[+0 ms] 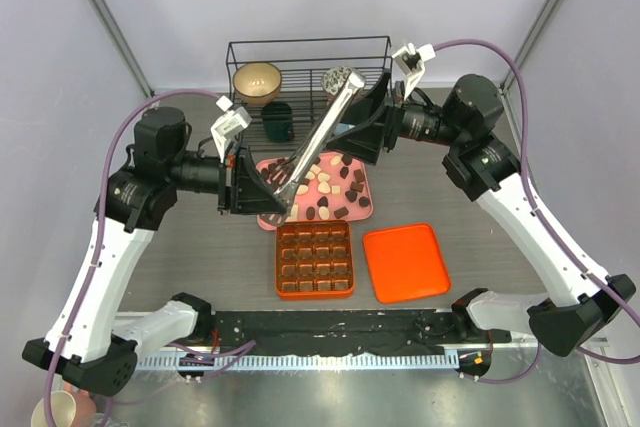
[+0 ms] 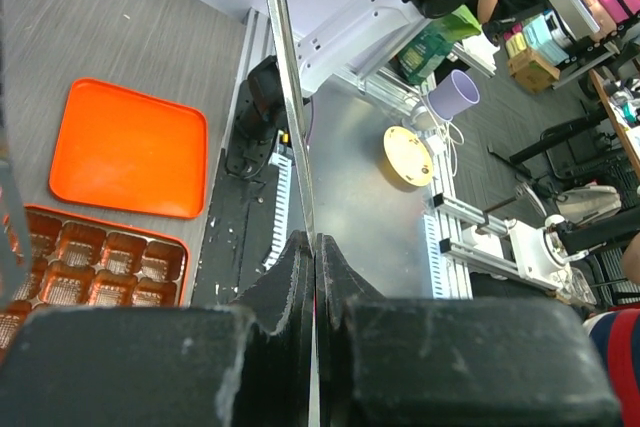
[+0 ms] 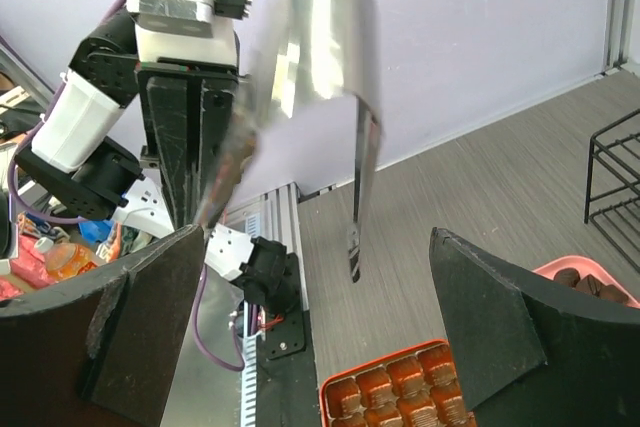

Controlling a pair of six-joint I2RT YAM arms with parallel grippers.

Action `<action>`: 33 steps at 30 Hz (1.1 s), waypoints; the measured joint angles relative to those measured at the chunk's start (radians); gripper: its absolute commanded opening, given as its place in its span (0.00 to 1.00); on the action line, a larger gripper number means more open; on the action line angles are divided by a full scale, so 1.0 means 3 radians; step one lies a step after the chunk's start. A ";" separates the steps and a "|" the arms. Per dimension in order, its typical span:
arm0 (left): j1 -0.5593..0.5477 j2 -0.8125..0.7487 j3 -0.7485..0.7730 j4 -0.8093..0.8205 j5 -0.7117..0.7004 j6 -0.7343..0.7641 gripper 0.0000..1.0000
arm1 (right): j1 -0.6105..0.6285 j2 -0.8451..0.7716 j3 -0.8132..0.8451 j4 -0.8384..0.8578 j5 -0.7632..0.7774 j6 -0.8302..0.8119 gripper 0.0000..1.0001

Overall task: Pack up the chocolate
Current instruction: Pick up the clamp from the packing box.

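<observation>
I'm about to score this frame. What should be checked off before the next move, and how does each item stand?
1. Left gripper shut on the tongs: ok.
2. Right gripper open and holding nothing: ok.
3. Orange gridded box uncovered, its visible compartments empty: ok.
4. Orange lid flat beside the box, not on it: ok.
5. Chocolate on the pink tray, within reach of the tongs: ok.
6. Tongs' working end pointed at the tray: not yet.
</observation>
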 measured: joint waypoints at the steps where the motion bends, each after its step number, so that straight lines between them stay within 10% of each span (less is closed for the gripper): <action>1: 0.0001 0.0000 -0.0005 -0.0004 -0.0005 0.0009 0.04 | 0.0000 0.0000 0.0017 0.0001 0.0004 0.0000 0.99; 33: 0.0001 -0.0024 -0.0197 -0.0025 -0.0070 0.0141 0.06 | 0.0217 0.0320 -0.0029 0.0600 -0.0125 0.0547 0.74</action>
